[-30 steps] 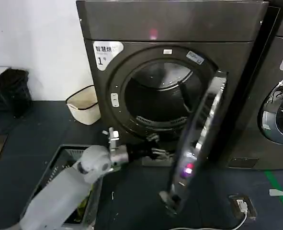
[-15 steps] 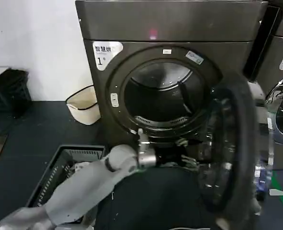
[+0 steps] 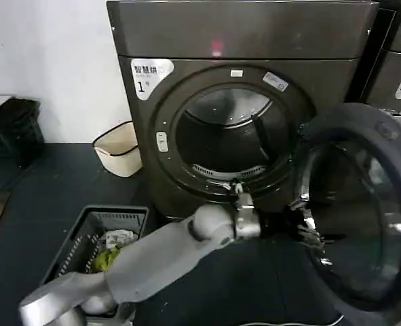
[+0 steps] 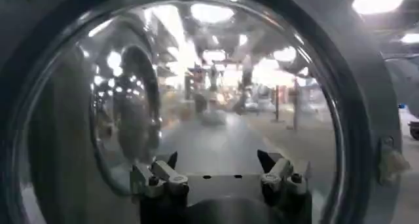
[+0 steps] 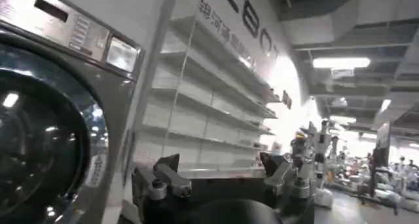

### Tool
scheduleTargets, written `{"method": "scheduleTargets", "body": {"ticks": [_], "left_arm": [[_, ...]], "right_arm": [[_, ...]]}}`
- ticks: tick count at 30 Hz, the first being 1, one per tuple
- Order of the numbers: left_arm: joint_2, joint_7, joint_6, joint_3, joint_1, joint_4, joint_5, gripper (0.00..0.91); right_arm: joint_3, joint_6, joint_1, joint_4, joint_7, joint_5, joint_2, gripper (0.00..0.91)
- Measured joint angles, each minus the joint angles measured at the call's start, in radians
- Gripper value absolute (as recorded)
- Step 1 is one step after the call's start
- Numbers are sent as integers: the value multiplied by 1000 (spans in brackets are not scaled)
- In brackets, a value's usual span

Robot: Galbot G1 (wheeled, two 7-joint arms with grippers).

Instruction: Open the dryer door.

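The dryer door [image 3: 385, 133] stands swung out to the right of the machine, its dark grey inner face and tinted glass turned toward me. The round drum opening [image 3: 231, 136] is exposed. My left arm reaches across from the lower left, and my left gripper [image 3: 310, 234] is open at the lower left part of the door's inner side, holding nothing. In the left wrist view the door's glass [image 4: 216, 81] lies close ahead of the left gripper [image 4: 218, 165], whose fingers are spread wide. My right gripper [image 5: 219, 168] is open and empty, off to the side.
A grey laundry basket [image 3: 85, 224] with clothes sits on the dark floor at the lower left. A cream bin [image 3: 119, 146] stands by the wall. A second machine [image 3: 398, 75] adjoins on the right; its chrome-rimmed door [image 5: 39, 147] and shelves [image 5: 209, 94] appear in the right wrist view.
The door has swung from nearly edge-on to wide open on the right. My left arm has followed it rightward, staying at its inner side.
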Motion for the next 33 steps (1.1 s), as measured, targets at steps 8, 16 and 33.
{"method": "scheduleTargets", "body": {"ticks": [8, 16, 33], "left_arm": [[-86, -84, -28, 6, -23, 73, 61, 907], [-171, -142, -63, -5, -43, 150, 105, 907], [-196, -180, -197, -22, -11, 168, 107, 907]], "right_arm": [[7, 6, -1, -3, -1, 5, -1, 907], [12, 6, 1, -18, 0, 5, -1, 907], [72, 29, -5, -36, 42, 6, -20, 907]]}}
